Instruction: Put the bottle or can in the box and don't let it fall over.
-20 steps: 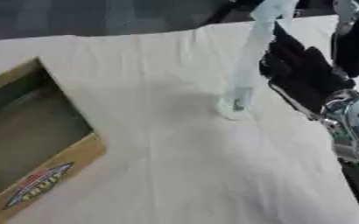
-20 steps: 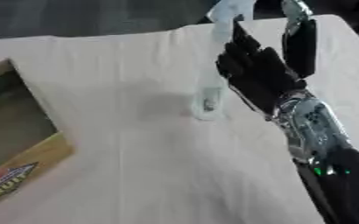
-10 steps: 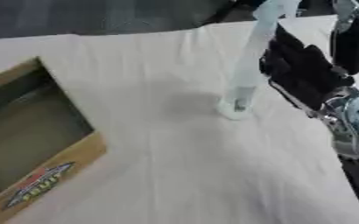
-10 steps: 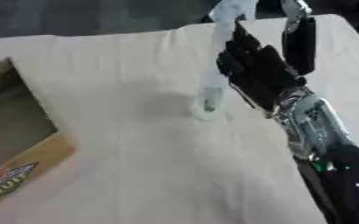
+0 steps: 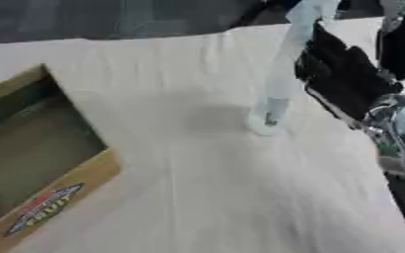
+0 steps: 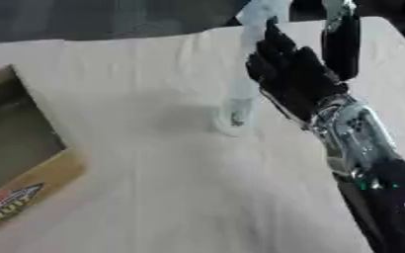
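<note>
I see bare cloth [image 5: 197, 188] between the box [image 5: 42, 163] at the left edge and the clear bottle [image 5: 279, 84], standing tilted mid-table. My right hand [image 6: 297, 81] is beside it, fingers curled, perhaps touching.

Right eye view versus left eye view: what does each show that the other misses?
Only the right eye view shows the right arm's dark forearm running down to the lower edge. Only the left eye view shows the cardboard box with its near wall and full printed label. Both show the clear bottle upright on the white cloth, with the right hand nearly closed beside it.
</note>
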You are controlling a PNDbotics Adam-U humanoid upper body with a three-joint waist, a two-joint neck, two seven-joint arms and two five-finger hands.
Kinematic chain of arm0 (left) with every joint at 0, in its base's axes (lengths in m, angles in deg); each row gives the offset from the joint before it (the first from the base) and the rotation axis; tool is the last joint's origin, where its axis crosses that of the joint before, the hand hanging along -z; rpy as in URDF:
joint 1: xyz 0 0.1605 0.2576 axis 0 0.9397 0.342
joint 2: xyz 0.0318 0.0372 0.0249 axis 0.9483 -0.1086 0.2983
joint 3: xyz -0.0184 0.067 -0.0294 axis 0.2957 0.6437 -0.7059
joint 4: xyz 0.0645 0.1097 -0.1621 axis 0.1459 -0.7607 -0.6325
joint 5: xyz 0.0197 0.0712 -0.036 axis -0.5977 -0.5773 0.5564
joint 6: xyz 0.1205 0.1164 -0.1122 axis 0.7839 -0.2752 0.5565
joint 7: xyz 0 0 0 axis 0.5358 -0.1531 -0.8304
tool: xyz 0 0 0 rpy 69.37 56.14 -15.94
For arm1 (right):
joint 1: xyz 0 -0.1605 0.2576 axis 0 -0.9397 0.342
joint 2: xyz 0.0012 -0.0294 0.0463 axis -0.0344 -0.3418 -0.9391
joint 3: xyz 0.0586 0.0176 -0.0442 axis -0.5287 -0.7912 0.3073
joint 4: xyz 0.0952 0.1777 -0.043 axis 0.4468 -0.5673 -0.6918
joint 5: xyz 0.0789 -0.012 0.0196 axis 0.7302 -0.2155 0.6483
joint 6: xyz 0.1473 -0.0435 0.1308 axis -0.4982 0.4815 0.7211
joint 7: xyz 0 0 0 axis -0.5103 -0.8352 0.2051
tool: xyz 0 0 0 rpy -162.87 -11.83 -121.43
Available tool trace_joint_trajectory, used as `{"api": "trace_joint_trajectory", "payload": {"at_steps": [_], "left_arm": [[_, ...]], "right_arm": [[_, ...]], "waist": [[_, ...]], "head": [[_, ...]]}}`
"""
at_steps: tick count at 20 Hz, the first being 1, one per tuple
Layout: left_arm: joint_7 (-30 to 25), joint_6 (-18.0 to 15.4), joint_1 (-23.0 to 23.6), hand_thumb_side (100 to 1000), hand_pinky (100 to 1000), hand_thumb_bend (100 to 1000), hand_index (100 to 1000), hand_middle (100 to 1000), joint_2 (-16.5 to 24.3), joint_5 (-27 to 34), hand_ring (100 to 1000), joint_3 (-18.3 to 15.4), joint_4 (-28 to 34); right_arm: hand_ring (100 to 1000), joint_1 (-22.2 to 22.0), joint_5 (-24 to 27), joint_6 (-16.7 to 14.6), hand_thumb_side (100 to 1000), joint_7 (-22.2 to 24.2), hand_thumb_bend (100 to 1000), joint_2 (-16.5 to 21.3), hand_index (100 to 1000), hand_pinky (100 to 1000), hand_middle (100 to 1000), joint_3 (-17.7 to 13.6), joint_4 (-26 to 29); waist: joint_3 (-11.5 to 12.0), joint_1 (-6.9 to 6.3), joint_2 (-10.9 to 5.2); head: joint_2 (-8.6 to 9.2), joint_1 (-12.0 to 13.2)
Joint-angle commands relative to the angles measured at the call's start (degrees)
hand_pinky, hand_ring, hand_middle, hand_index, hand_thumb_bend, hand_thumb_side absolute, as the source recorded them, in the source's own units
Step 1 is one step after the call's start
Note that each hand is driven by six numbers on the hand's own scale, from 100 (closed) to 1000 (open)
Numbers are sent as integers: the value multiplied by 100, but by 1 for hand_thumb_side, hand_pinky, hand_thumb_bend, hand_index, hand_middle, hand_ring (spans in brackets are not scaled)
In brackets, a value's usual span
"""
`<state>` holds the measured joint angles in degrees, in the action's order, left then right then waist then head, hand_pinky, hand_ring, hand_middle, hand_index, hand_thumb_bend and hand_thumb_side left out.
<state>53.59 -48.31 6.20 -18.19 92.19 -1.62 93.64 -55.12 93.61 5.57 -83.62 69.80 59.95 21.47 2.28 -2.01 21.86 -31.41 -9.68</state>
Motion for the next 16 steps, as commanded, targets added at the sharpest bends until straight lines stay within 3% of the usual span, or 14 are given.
{"api": "trace_joint_trajectory", "payload": {"at_steps": [1,16], "left_arm": [[-10,2,-45,746,729,576,876,737,112,8,720,-29,118],[-6,10,21,743,731,576,877,740,203,23,724,-25,118]], "right_arm": [[155,128,105,-78,450,23,309,256,996,100,181,-110,291],[158,846,688,-183,426,274,281,844,1000,100,177,-128,405]], "waist": [[-6,15,-165],[-49,120,-532]], "head": [[14,21],[-286,43]]}}
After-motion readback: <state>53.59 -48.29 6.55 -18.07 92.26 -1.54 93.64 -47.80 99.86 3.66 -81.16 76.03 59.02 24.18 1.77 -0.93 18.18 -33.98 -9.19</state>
